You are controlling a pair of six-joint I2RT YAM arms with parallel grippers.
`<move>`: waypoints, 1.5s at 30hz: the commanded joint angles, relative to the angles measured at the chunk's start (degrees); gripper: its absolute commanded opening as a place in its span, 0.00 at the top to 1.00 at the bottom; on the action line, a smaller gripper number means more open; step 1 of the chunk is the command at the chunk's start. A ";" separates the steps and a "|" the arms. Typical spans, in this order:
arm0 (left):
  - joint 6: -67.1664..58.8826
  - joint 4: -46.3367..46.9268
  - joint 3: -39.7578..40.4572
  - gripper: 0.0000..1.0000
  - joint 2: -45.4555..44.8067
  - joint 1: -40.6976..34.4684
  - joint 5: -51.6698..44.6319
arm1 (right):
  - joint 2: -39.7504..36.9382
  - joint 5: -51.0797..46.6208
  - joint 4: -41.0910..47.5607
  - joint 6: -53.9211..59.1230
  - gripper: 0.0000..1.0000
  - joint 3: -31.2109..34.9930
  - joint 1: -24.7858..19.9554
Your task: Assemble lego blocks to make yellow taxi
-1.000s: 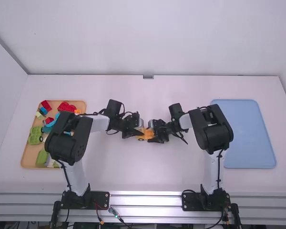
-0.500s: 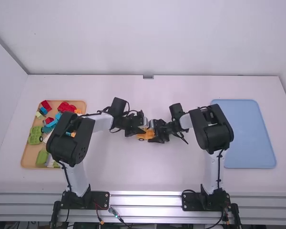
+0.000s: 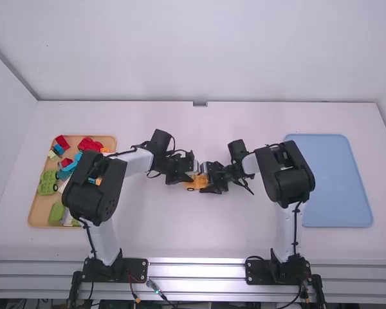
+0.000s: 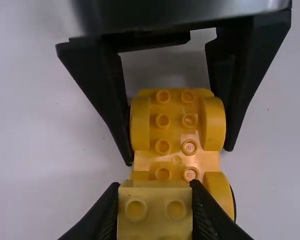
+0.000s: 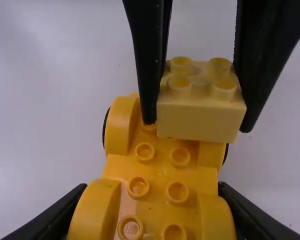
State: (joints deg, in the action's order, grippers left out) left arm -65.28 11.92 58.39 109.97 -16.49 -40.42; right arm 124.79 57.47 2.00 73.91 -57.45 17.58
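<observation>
Can't see all of the brown tray point(image 3: 41, 209) at nine o'clock in the high view, partly hidden beneath the left arm point(image 3: 90, 193), nor of the blue tray point(image 3: 341, 180) at three, overlapped by the right arm point(image 3: 288, 177). Can't count studs there on the yellow car base point(image 3: 195, 183), too small.

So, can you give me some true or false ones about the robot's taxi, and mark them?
1. The left gripper is holding a small yellow block. True.
2. The right gripper is holding a green block. False: it holds the yellow car base.
3. The car base has round studs on top. True.
4. The red blocks are on the blue tray. False: they are in the brown tray, on the left arm's side.
</observation>
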 commanded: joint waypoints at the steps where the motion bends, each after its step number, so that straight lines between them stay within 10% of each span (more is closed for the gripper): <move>1: -0.98 1.46 -1.03 0.98 1.03 -1.11 0.42 | 1.55 -6.40 -0.11 0.96 0.37 0.85 0.07; 45: 5.60 -2.12 -3.34 0.93 -2.19 -2.82 0.44 | 1.55 -6.47 -0.20 0.96 0.36 0.85 0.09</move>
State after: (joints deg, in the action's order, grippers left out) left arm -60.93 9.26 56.29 108.09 -18.39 -39.77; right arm 124.79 57.30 1.67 73.69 -57.45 17.58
